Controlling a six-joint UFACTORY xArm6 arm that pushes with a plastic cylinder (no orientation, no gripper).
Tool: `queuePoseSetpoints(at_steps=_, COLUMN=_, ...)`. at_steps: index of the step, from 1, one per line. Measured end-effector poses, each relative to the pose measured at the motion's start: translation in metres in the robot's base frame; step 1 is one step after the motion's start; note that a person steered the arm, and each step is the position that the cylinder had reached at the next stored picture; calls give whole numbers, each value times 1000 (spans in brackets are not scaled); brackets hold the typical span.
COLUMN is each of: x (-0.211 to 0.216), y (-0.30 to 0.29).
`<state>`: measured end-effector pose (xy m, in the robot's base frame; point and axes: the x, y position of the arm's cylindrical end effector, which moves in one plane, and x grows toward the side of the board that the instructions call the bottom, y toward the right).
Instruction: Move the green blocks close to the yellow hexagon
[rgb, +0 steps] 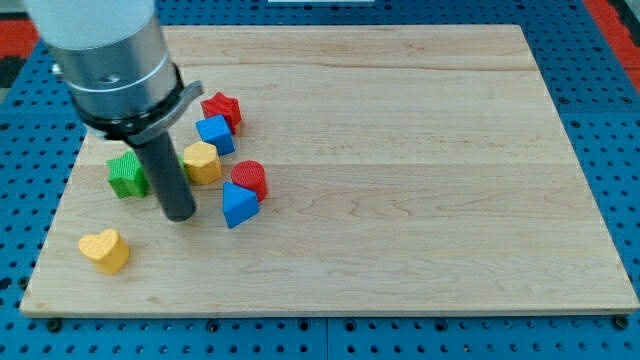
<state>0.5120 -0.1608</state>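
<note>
Our tip (180, 214) sits between the green star (126, 174) and the yellow hexagon (202, 162). We have no gripper. A careless push might knock the hexagon away.

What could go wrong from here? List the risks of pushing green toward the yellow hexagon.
1. My tip sits between the green star block and the yellow hexagon, so pushing now may drive them apart.
2. The blue block, red cylinder and blue triangle crowd the hexagon and may scatter.
3. Only one green block shows fully; my arm partly hides another.
</note>
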Motion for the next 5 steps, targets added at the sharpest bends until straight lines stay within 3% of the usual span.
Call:
queuePoseSetpoints(at_steps=2, x=-12, y=-24)
queuePoseSetpoints(at_steps=3, x=-45, y=-21)
queuePoseSetpoints(at_steps=4, x=-48, y=-9)
queuePoseSetpoints(at_steps=5, x=4, y=-49)
